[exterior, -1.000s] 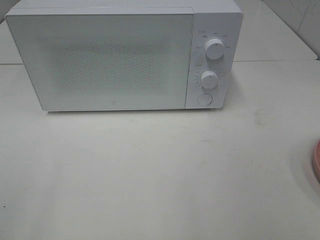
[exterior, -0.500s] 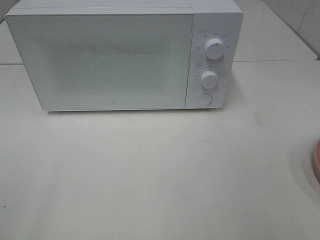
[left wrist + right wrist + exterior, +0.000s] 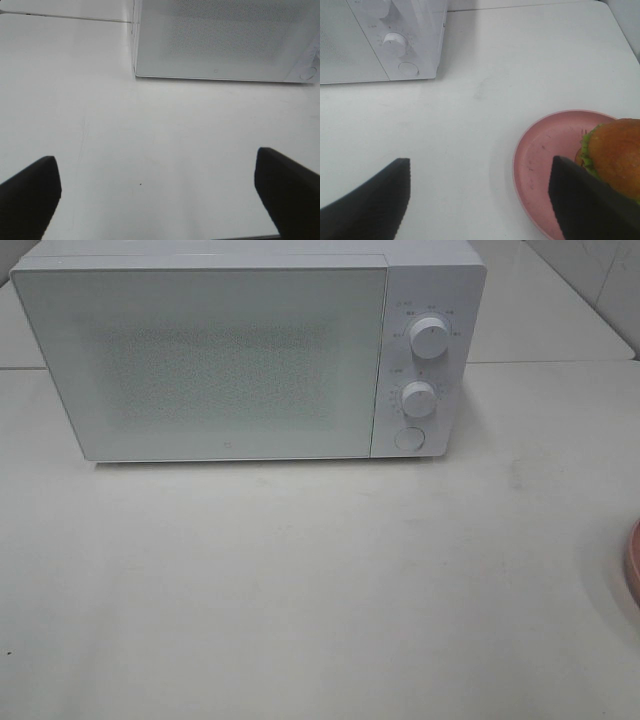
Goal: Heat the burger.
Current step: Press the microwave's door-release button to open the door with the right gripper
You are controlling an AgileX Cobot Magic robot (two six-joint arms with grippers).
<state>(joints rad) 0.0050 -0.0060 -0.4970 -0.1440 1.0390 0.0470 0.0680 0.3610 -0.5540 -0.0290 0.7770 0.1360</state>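
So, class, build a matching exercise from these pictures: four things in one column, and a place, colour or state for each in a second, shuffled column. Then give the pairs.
Column one:
1. burger
2. microwave door
3. plate
4. left gripper

Column two:
a. closed
b. pink
c. fingers wide apart, holding nothing
d. sitting on the plate

Pairs: 1-d, 2-a, 3-b, 4-c

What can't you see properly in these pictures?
- Burger: in the right wrist view it is cut off by the picture's edge and partly behind one of the right fingers; the high view misses it completely.
- Pink plate: the high view shows only a sliver at the edge.
- Inside the microwave: its shut, frosted door hides it.
- Markings round the knobs: too small to read.
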